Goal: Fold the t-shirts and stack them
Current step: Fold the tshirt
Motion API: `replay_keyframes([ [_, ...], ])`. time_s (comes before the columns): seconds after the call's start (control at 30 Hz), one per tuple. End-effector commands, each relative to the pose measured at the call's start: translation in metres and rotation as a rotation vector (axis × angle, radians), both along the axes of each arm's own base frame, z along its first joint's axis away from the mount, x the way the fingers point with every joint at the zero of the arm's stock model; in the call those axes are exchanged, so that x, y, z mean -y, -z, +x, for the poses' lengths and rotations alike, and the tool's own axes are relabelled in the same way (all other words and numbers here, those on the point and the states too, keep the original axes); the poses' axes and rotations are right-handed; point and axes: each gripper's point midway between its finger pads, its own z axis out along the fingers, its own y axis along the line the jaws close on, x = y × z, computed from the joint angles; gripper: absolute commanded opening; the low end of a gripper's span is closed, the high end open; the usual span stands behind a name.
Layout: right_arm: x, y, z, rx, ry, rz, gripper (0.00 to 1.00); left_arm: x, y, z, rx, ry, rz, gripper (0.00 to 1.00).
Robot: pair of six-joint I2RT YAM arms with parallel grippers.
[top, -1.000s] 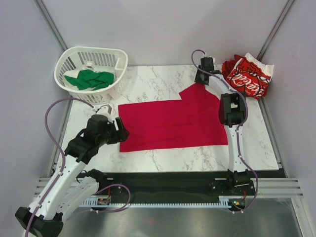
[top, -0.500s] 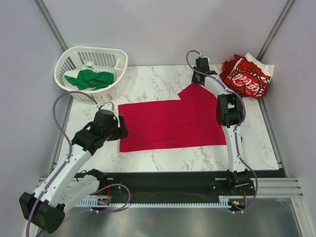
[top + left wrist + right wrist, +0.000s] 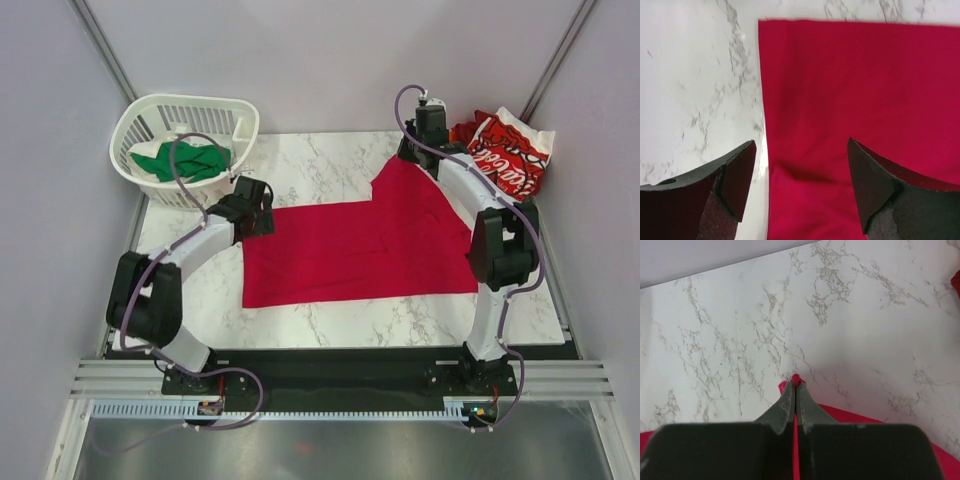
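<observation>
The plain crimson-red t-shirt point(image 3: 360, 250) lies spread flat across the middle of the marble table point(image 3: 320, 170). My right gripper point(image 3: 413, 155) is shut on the shirt's far right corner, a pinch of red cloth point(image 3: 796, 379) poking out between its fingertips point(image 3: 786, 401). My left gripper point(image 3: 258, 222) hovers open over the shirt's far left corner; its fingers point(image 3: 737, 172) straddle the left edge of the red cloth point(image 3: 850, 100). The red-and-white t-shirt with script lettering point(image 3: 505, 152) sits crumpled at the far right. The green t-shirt point(image 3: 180, 162) lies in the basket.
A white slatted plastic basket point(image 3: 230, 115) stands at the far left corner. Grey walls and metal posts close in the table. The black rail with both arm bases runs along the near edge point(image 3: 340, 375).
My left arm swung from the middle of the left edge to the shirt's far left corner. My right gripper closed on the far right corner and lifted it.
</observation>
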Motion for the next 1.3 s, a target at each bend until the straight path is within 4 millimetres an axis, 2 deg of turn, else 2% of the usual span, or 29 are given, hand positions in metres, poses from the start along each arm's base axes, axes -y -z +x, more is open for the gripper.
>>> replay_keyframes([
  [0.0, -0.011, -0.003, -0.010, 0.011, -0.029, 0.050, 0.00, -0.019, -0.003, 0.058, 0.174, -0.067, 0.033, 0.81],
  [0.1, -0.009, -0.004, -0.018, 0.012, -0.026, 0.052, 0.00, -0.027, 0.014, 0.071, 0.134, -0.078, -0.020, 0.84],
  [0.2, -0.011, -0.007, -0.020, 0.019, -0.031, 0.069, 0.00, -0.027, 0.014, 0.080, 0.143, -0.115, -0.100, 0.91],
  [0.37, -0.016, -0.006, -0.020, 0.021, -0.037, 0.105, 0.00, -0.031, 0.026, 0.093, 0.137, -0.193, -0.188, 0.91],
  [0.43, -0.015, 0.000, -0.023, 0.014, -0.034, 0.102, 0.00, -0.027, 0.026, 0.104, 0.154, -0.178, -0.229, 0.91],
  [0.47, -0.015, 0.002, -0.024, 0.011, -0.034, 0.104, 0.00, -0.025, 0.035, 0.106, 0.140, -0.167, -0.234, 0.90],
  [0.53, -0.014, 0.011, -0.027, -0.004, -0.034, 0.100, 0.00, -0.020, 0.039, 0.113, 0.130, -0.143, -0.247, 0.87],
  [0.67, -0.013, 0.017, -0.028, -0.016, -0.033, 0.096, 0.00, -0.026, 0.049, 0.114, 0.115, -0.178, -0.240, 0.82],
  [0.8, -0.009, 0.020, -0.032, -0.025, -0.023, 0.097, 0.00, -0.030, 0.055, 0.108, 0.089, -0.227, -0.258, 0.64],
  [0.83, -0.007, 0.017, -0.032, -0.020, -0.020, 0.101, 0.00, -0.028, 0.056, 0.107, 0.080, -0.235, -0.266, 0.63],
  [0.9, -0.005, 0.023, -0.039, -0.038, -0.016, 0.100, 0.00, -0.024, 0.057, 0.101, 0.047, -0.250, -0.264, 0.65],
  [0.97, -0.001, 0.015, -0.047, -0.025, -0.009, 0.107, 0.00, -0.010, 0.055, 0.094, 0.026, -0.226, -0.259, 0.71],
  [1.0, 0.000, 0.022, -0.054, -0.040, -0.006, 0.105, 0.00, -0.010, 0.052, 0.094, 0.032, -0.231, -0.228, 0.76],
  [1.03, 0.001, 0.013, -0.057, -0.021, -0.006, 0.110, 0.00, -0.001, 0.053, 0.089, 0.014, -0.217, -0.212, 0.79],
  [1.07, 0.005, 0.013, -0.059, -0.021, 0.013, 0.104, 0.00, 0.001, 0.054, 0.087, 0.009, -0.209, -0.203, 0.80],
  [1.2, 0.052, 0.019, -0.062, -0.035, 0.127, 0.086, 0.00, 0.011, 0.048, 0.079, 0.005, -0.162, -0.191, 0.82],
  [1.23, 0.075, 0.018, -0.059, -0.031, 0.166, 0.086, 0.00, 0.014, 0.043, 0.078, 0.014, -0.145, -0.184, 0.82],
  [1.27, 0.085, 0.016, -0.056, -0.022, 0.185, 0.083, 0.00, 0.014, 0.030, 0.079, 0.044, -0.135, -0.173, 0.82],
])
